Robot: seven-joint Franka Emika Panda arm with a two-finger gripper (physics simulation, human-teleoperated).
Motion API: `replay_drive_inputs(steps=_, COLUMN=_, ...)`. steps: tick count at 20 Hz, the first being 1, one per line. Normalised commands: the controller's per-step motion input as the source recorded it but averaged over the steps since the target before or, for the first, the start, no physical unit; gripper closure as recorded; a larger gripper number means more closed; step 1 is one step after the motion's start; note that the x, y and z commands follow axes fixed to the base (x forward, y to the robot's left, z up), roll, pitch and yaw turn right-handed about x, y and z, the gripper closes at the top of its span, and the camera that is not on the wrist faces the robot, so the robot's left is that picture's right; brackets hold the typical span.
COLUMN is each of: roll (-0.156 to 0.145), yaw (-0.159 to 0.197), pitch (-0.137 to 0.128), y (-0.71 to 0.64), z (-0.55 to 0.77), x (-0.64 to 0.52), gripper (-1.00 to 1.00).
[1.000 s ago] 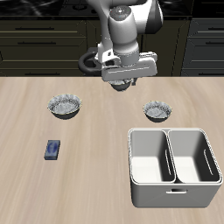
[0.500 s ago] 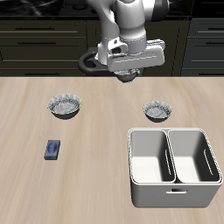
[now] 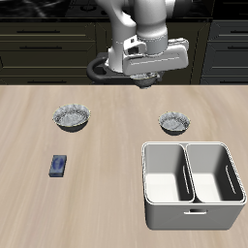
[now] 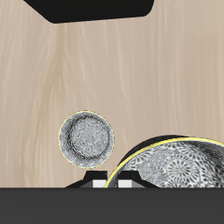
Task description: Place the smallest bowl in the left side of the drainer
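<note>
White-grey glossy arm (image 3: 145, 24), dark joints, black-and-white gripper (image 3: 146, 81)

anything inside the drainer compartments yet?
Both compartments of the drainer look empty: only pale inner walls and floor show. The floor strip just behind its front wall is hidden. The smallest bowl is held in the gripper.

Two grey-white speckled scalloped bowls (image 3: 72, 118) (image 3: 174, 123), one light grey two-compartment rectangular drainer tub (image 3: 192, 210) and one small blue rectangular block (image 3: 59, 166) sit on a wooden table (image 3: 107, 194).
</note>
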Motion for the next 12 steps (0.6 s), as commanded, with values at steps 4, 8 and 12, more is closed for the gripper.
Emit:
replay_drive_inputs(steps=4, roll=-0.032, yaw=0.009, pitch=0.001, y=0.05, z=0.13, x=0.27, gripper=1.0)
replay_drive_inputs(steps=8, roll=-0.012, yaw=0.007, pitch=0.001, y=0.12, z=0.18, x=0.31, gripper=1.0)
replay_drive_inputs(steps=12, roll=-0.03, yaw=0.0, pitch=0.0, y=0.15, z=0.2, x=0.26, gripper=1.0)
